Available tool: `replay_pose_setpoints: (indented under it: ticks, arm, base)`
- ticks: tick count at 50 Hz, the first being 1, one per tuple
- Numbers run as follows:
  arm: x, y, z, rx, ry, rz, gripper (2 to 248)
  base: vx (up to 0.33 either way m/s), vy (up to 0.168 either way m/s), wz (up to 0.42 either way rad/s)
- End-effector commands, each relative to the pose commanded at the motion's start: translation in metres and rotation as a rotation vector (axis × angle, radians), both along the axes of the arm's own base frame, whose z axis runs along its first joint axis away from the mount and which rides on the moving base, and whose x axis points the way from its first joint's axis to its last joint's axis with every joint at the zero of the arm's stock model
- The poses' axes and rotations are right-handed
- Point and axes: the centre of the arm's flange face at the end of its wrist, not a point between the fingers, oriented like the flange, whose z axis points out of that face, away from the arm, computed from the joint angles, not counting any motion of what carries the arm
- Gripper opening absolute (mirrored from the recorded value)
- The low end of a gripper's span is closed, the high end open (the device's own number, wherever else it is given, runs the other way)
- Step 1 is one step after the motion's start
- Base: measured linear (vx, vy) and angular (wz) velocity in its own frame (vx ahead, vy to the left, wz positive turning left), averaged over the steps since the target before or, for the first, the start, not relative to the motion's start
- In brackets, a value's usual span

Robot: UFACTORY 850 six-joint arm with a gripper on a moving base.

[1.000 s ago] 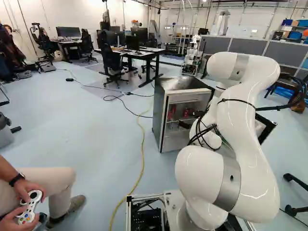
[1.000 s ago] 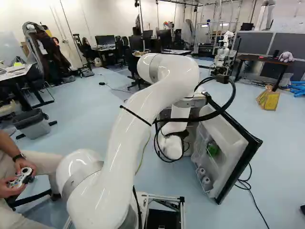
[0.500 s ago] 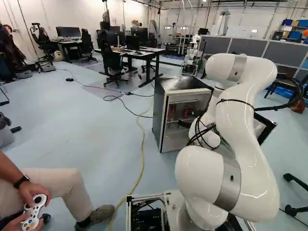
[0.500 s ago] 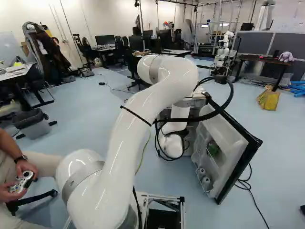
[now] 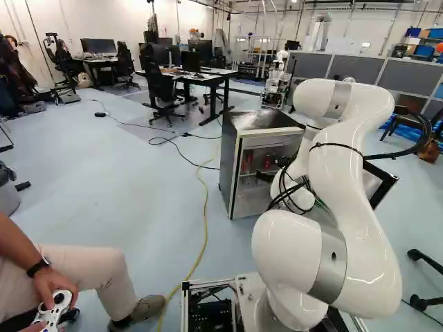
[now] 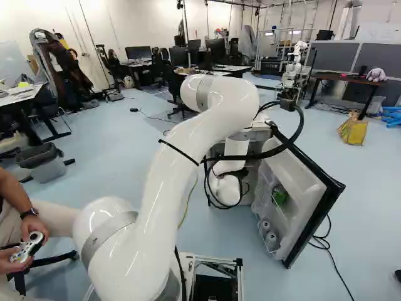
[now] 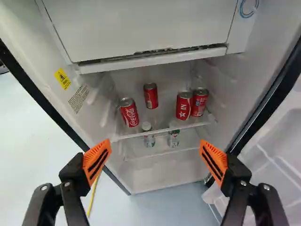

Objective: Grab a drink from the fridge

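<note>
In the left base view the white arm (image 5: 346, 173) bends toward the fridge (image 5: 230, 159), presumably to bring its wrist level with the drinks. In the right base view the door (image 6: 301, 188) stands wide, which leaves room to reach in. In the wrist view the end effector (image 7: 155, 150) is spread apart and empty, probably to straddle one of the red cans (image 7: 152, 95) standing on the upper shelf (image 7: 164, 130).

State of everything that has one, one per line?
Claw: open, gripping nothing.
Fridge door: open.
Four red cans: standing on upper shelf.
Two bottles: upright, below that shelf.
Gamepad: held by a person.
</note>
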Motion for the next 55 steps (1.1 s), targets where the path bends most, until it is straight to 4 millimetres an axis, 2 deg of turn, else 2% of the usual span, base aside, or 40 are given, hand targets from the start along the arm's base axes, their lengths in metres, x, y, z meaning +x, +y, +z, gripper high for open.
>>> replay_pose_setpoints:
  ticks: [55]
  arm:
    - [0.034,0.005,-0.007,-0.039,-0.016,-0.122,247]
  base:
    - [0.000,0.000,0.000]
